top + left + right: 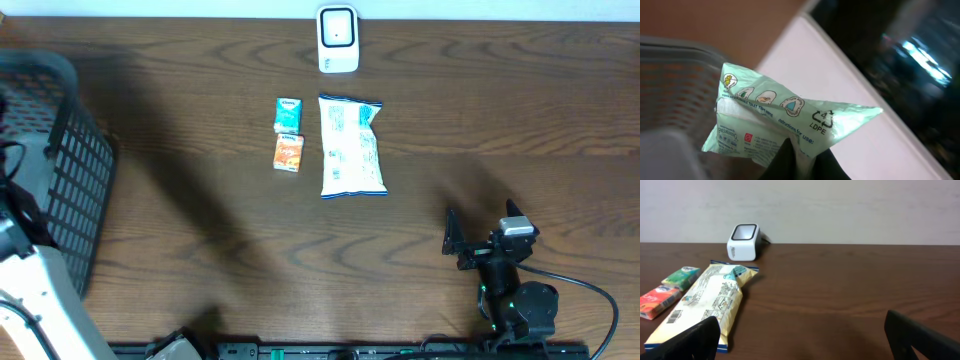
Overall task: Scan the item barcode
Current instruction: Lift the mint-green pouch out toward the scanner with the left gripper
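The left pincer (799, 156) was clenched on the bottom fold of a soft green packet (775, 117). The packet was up in the air, close by the grey basket (670, 70) at the left end of the bench (200, 260). No barcode showed on the side facing the camera, only small pictures and words.

It looked like the carry step: the packet was picked up but not yet shown to the scanner (338, 40). Next, the packet would need to go across to the scanner and be turned until its barcode faced the scanner's window.

The right pincer (810, 345) was released, fingers spread wide, holding nothing, low at the near right of the bench.

The scanner stood right by the far edge, so there was little room behind it. In front of it lay a snack bag (351, 146), a small green box (288, 114) and a small orange box (289, 152). The packet should pass above them. The middle of the bench had lots of open room.
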